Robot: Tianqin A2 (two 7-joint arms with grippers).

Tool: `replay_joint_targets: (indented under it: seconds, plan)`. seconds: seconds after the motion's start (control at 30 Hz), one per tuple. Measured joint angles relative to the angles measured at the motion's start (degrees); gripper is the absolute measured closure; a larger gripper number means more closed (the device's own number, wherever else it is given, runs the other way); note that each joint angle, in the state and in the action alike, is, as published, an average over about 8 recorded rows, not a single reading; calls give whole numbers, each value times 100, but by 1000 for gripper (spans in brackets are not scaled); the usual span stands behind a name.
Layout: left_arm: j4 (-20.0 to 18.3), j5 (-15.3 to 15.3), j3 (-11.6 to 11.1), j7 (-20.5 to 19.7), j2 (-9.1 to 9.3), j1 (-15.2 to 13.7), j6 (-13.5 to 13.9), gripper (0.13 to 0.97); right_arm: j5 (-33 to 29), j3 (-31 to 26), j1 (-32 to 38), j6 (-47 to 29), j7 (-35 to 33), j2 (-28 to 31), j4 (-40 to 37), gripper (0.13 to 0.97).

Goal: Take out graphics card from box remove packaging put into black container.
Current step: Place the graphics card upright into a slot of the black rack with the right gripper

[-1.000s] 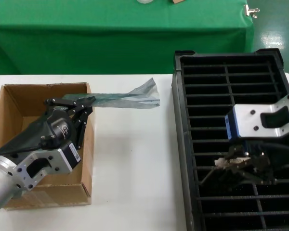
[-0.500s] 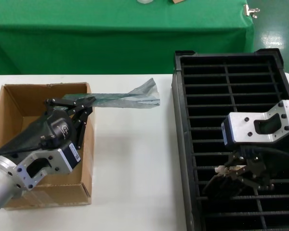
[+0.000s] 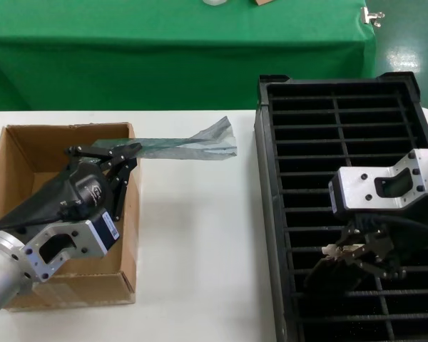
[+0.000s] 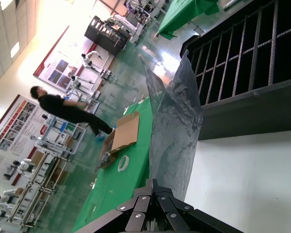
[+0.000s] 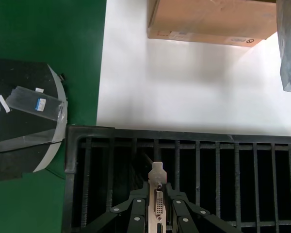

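My left gripper (image 3: 132, 148) is shut on the empty grey packaging bag (image 3: 189, 147) and holds it level over the far right corner of the brown cardboard box (image 3: 14, 153). The bag also shows in the left wrist view (image 4: 177, 131), reaching from the gripper (image 4: 160, 184) toward the black container (image 4: 242, 63). My right gripper (image 3: 342, 251) is shut on the graphics card (image 3: 327, 269) and holds it low over the left column of the black container (image 3: 342, 128). In the right wrist view the card's silver bracket (image 5: 158, 194) stands between the fingers (image 5: 138, 206).
A green-draped table (image 3: 178, 50) stands behind the white table (image 3: 200, 242). The box (image 5: 208, 22) and the bag's end (image 5: 288, 43) show in the right wrist view. A black corner piece with taped labels (image 5: 24, 116) lies on green floor.
My right gripper has moved down and toward me with the card, lowering it to the container's slots. The left arm and the bag have not moved.
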Motion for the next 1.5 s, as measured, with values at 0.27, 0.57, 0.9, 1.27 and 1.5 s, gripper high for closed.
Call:
replay_joint_targets:
  seconds: [0.27,0.57,0.9,1.27,1.5]
  plan:
    - [0,0,0,0,0,0,0,958,-63,0,-25,0,-32,-56,-69,906]
    - [0,0,0,0,0,0,0,958,-129,-1,8,0,8,-119,-92,906]
    - [0,0,0,0,0,0,0,958,-156,0,-18,0,89,-126,-37,906]
    - [0,0,0,0,0,0,0,958,-212,1,-112,0,129,-74,25,906]
    - [0,0,0,0,0,0,0,958,-304,-1,-124,0,109,-59,8,906]
